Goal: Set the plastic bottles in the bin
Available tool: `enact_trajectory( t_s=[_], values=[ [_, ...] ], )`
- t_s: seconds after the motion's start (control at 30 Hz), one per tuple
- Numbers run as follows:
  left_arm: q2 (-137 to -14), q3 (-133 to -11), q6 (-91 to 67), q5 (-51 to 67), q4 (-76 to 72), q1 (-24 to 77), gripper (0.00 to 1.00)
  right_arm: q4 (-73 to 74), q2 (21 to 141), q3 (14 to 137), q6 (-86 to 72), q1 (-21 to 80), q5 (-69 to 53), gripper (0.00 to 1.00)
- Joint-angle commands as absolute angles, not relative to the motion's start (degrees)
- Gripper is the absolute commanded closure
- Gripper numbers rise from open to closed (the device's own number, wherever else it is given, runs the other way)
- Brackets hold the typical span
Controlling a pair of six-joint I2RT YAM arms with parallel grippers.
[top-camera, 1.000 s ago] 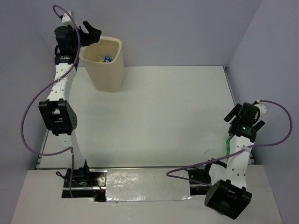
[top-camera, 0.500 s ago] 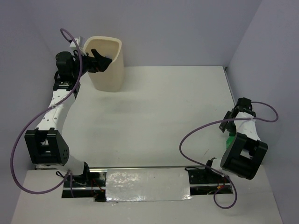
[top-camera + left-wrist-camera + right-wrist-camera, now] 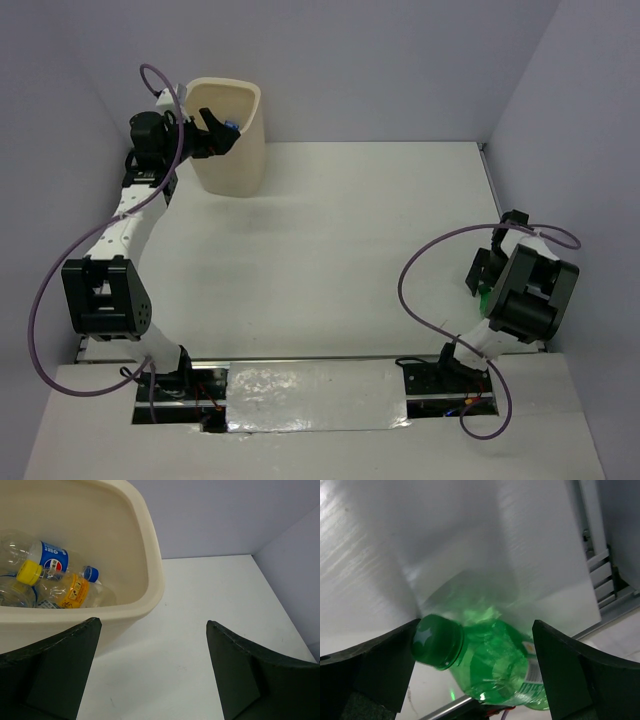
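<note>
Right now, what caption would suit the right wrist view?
Open right gripper poised over a green bottle lying on the white table.

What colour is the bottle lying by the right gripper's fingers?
The bottle is green, cap included; the right wrist view shows it best.

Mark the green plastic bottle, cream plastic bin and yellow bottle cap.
green plastic bottle (image 3: 490, 657), right wrist view, its shoulder
cream plastic bin (image 3: 152, 550), left wrist view, its rim
yellow bottle cap (image 3: 28, 572), left wrist view, its middle
</note>
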State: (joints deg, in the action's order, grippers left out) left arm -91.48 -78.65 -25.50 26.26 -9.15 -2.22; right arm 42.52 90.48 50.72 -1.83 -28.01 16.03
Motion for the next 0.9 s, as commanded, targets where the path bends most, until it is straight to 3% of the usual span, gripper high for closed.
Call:
enact_trajectory(
  t_s=[0.0,0.13,0.27,0.33,0.43,0.57,0.7,0.87],
  values=[
    [-92.02,-81.03,-24.61,25.49,-12.66,-2.46,0.01,43.86,92.8,52.47,-2.55,-28.3,20.12,0.03],
    [-92.29,-80.95,-24.7,25.93,-12.66,-2.55,0.01,44.12,93.78,52.65,-2.81,-28.39,20.92,0.11],
    [-91.5,-80.33,-24.52,25.49,-12.74,-2.46,0.01,44.21,94.04,52.82,-3.25,-28.39,21.97,0.41],
    [-90.88,-79.72,-24.43,25.14,-12.83,-2.55,0.01,44.21,93.87,52.91,-3.08,-28.39,22.06,0.47],
    [-90.18,-79.37,-24.35,25.14,-12.83,-2.46,0.01,44.3,93.17,53.26,-3.08,-28.3,21.72,0.66],
    [-89.56,-79.1,-24.08,25.66,-12.22,-2.46,0.01,43.42,91.06,54.14,-2.11,-27.78,18.81,0.8],
    [-88.68,-76.74,-24.35,31.45,-14.23,-2.11,0.01,42.02,85.37,55.1,-1.23,-26.02,13.2,1.0],
    [-87.54,-77.43,-17.68,32.43,-7.57,6.31,0.01,32.89,74.11,54.32,0.79,-20.84,-4.6,1.0]
  ],
)
